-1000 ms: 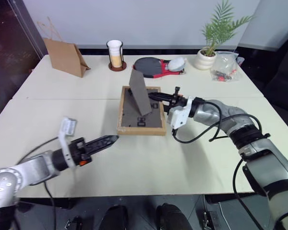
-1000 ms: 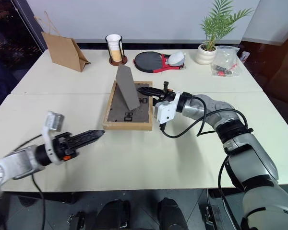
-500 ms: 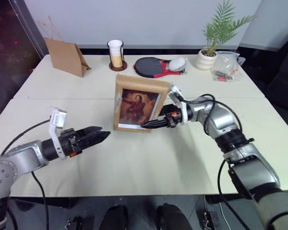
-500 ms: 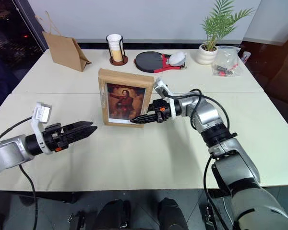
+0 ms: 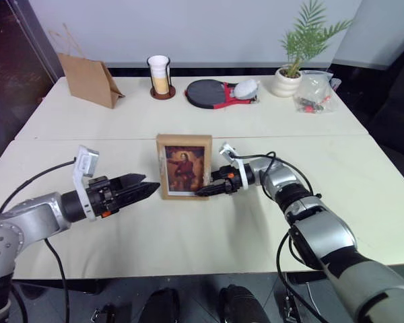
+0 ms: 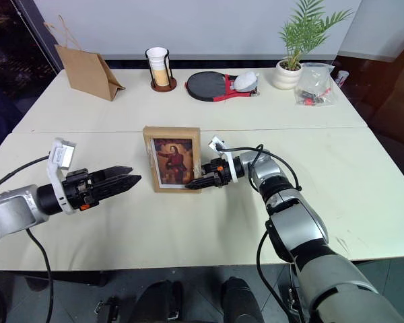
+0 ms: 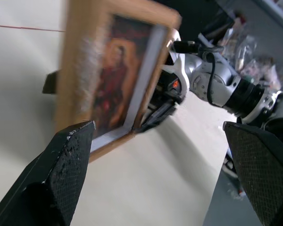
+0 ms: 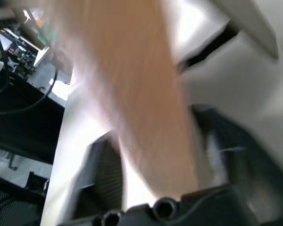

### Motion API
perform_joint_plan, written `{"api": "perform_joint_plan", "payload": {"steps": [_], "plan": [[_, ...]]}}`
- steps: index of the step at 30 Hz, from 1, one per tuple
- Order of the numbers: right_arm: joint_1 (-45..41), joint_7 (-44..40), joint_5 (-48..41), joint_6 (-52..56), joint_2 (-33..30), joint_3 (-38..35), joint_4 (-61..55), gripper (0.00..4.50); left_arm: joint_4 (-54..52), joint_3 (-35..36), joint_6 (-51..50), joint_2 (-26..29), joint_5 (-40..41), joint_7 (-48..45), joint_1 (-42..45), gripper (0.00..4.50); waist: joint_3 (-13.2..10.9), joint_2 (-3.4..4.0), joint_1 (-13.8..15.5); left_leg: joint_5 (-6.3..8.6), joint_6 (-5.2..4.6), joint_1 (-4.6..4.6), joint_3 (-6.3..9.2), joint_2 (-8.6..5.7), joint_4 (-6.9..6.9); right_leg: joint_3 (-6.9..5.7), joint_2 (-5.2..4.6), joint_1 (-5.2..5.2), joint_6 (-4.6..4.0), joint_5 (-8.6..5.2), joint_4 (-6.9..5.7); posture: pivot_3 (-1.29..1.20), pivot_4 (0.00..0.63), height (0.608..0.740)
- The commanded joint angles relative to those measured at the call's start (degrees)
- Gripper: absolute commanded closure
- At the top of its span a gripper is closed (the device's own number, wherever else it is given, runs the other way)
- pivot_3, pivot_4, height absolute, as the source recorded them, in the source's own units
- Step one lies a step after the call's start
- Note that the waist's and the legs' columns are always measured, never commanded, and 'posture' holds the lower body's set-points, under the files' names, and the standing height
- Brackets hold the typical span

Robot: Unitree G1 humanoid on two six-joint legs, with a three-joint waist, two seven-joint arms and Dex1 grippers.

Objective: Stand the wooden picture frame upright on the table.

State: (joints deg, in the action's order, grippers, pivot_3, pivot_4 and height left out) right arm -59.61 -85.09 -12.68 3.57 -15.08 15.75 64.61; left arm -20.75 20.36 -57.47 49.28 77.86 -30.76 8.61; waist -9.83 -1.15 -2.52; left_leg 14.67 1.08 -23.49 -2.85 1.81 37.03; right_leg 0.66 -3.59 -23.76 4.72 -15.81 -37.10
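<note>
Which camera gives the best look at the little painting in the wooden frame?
The head camera's left eye view: the wooden picture frame stands upright facing it, whole and sharp; the right eye view shows the same. The left wrist view sees it slanted and blurred. The right wrist view catches a blurred wooden edge between the right gripper's fingers.

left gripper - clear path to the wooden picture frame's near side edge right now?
Probably yes. The left gripper is open, pointing at the wooden picture frame, with bare table between. The right gripper is at the opposite edge.

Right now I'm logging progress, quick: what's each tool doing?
Left tool: open, empty, beside the wooden picture frame.
Right tool: fingers straddle the frame's edge; grip cannot be told.
</note>
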Motion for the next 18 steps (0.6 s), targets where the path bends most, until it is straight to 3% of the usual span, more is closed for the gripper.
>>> {"api": "perform_joint_plan", "payload": {"steps": [1,6,12,18], "plan": [[0.32,-2.69,1.79,1.88,-1.45,-0.86,-3.68,0.03,-1.27,1.35,0.38,1.93,-1.98,-3.11,-0.34,0.0,0.0,0.0,-0.04,0.0,0.0,0.0,0.0,0.0,-0.01,0.0,0.0,0.0,0.0,0.0,0.0,0.0,0.15,0.74],[8.11,-2.67,5.4,4.71,-12.94,-0.59,-25.29,0.03,-0.6,-0.92,2.5,5.08,-9.19,-9.43,0.36,0.0,-0.03,0.06,0.5,0.01,0.01,-0.03,0.0,-0.02,-0.06,-0.01,-0.03,-0.05,-0.01,-0.01,0.03,0.0,0.15,0.74],[23.54,0.47,-6.12,24.75,-31.18,-13.68,-65.47,0.03,2.95,-2.07,6.67,6.27,-16.53,-16.23,3.72,0.0,-0.08,0.15,1.3,0.04,-0.05,-0.15,-0.06,-0.07,-0.08,0.01,-0.14,-0.19,-0.15,-0.09,0.11,0.0,0.15,0.74],[29.41,11.76,-10.53,35.61,-37.36,-24.39,-81.67,0.03,6.11,-1.47,10.32,8.78,-22.86,-22.08,3.74,0.0,-0.07,0.19,1.26,0.04,-0.05,-0.02,-0.12,0.02,-0.13,0.04,-0.08,-0.21,-0.39,-0.22,0.01,0.0,0.15,0.74]]}}
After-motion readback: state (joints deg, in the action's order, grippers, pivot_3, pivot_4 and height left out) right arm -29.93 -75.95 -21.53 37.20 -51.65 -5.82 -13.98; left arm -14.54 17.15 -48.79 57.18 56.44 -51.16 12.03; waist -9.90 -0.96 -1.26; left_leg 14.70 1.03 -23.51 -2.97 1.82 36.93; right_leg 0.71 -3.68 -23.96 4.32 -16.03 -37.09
